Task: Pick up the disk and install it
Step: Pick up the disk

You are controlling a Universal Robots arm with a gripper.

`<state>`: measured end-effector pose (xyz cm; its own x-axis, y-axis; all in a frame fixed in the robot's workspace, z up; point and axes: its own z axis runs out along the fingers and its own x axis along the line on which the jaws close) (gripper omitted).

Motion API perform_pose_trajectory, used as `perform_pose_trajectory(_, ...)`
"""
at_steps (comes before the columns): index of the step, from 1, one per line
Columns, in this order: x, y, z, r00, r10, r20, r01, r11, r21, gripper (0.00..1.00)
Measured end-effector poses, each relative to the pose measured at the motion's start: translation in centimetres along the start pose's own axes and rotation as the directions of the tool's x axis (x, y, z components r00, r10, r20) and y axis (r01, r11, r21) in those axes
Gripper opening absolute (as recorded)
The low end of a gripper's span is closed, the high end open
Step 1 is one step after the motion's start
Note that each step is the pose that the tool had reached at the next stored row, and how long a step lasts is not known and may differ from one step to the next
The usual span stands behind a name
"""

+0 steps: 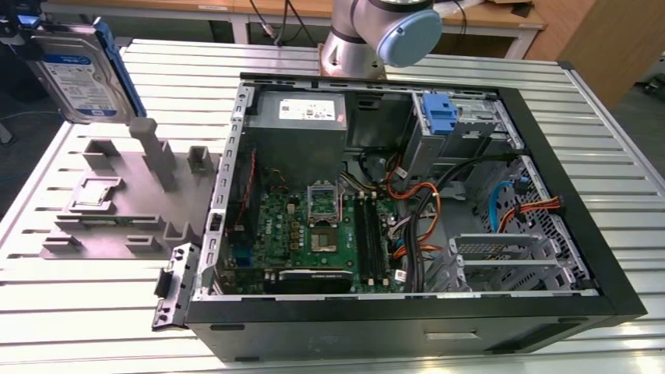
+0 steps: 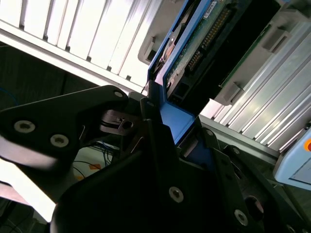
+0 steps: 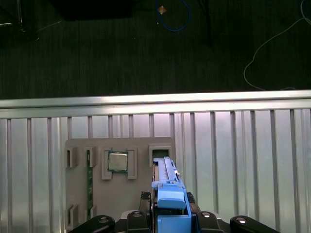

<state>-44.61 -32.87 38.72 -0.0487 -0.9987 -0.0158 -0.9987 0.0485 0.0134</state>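
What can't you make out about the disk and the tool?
- First wrist view: the disk is edge-on in the tool, so its label is hidden.
- Second wrist view: the tool's body covers the disk's near end.
- Exterior view: the picture's edge cuts off the tool holding the disk; the drive bay's walls hide its inside.

Silver arm (image 1: 343, 47) with a pale blue joint cap (image 1: 409, 35); black fingers (image 2: 153, 131) and plates (image 2: 73, 116) with silver screws (image 2: 176, 194).

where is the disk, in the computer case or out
Out: the gripper holds the disk upright over the grey tray, beside the open case.
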Motion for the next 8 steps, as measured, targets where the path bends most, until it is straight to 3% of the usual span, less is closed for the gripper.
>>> perform_pose_trajectory(8,0.0,0.0,-0.21,1.0,0.0,0.0001,0.0,1.0,0.0001,0.37)
